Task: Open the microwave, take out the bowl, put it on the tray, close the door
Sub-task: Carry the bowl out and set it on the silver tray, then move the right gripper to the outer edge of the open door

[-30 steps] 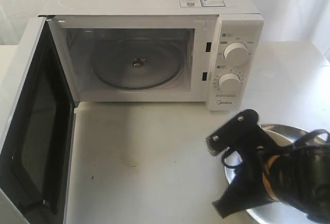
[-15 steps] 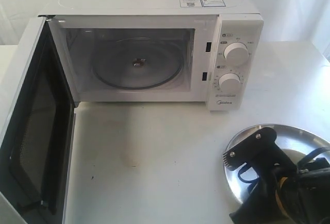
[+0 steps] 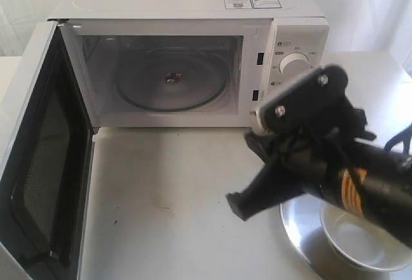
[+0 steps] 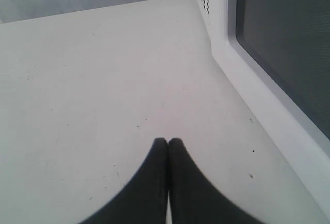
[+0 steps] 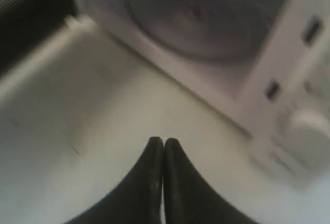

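1. At far left the door (image 3: pixel 45 164) stands wide open, near the left gripper (image 4: pixel 167 141), which is pinched closed and empty
2. The right gripper (image 5: pixel 163 140), closed on nothing, hangs farther off, before the microwave (image 3: pixel 193 9)
3. The bowl (image 3: pixel 367 241) sits on the tray (image 3: pixel 296 228)

Bowl (image 3: pixel 364 241) on tray (image 3: pixel 300 226); door (image 3: pixel 45 158) open

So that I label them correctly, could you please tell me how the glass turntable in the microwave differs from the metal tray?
The glass turntable is clear and lies inside the microwave. The metal tray is shiny silver and sits on the table in front of it. The glass turntable is bare, while the metal tray holds the bowl. Both are round and shallow.
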Available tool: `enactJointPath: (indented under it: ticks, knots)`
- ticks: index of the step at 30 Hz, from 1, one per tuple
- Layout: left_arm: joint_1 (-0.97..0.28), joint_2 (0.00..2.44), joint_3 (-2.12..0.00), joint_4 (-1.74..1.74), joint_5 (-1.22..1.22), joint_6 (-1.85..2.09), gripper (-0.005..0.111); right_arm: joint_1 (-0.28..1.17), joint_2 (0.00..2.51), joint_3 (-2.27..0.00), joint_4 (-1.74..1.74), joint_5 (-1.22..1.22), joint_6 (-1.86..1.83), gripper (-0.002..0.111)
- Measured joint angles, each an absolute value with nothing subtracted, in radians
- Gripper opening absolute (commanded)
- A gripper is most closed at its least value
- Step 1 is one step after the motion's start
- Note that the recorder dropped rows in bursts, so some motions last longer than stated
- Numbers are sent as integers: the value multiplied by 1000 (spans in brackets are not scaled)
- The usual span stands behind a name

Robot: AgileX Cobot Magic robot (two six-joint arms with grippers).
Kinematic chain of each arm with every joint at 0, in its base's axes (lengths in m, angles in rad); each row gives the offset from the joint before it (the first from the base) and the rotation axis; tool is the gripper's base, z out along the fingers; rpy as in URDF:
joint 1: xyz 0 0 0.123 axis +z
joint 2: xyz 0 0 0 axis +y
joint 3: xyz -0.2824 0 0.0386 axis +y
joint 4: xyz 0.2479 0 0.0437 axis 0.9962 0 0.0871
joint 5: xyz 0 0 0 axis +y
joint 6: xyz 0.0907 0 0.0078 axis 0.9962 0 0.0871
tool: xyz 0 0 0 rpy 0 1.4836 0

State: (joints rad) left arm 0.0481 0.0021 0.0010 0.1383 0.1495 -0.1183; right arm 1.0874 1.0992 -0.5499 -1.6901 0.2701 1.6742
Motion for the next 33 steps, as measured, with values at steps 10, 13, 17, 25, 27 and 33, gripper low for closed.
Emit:
enactJointPath:
  ticks: [10,13,17,25,27,33]
  knots:
    - [48,2,1,138,149,-118,0,1099,1268,-1015,-1733,-94,1523,0]
    - [48,2,1,138,149,-118,0,1099,1399,-1157,-1733,-186,1490,0]
    - [48,2,1,138,149,-118,0,1133,1552,-1307,-1735,-280,1413,0]
    - [48,2,1,138,149,-118,0,1167,1705,-1493,-1737,-614,1248,0]
    - [48,2,1,138,149,-118,0,1169,1726,-1509,-1737,-639,1263,0]
    - [48,2,1,138,149,-118,0,1171,1764,-1516,-1745,-582,1303,0]
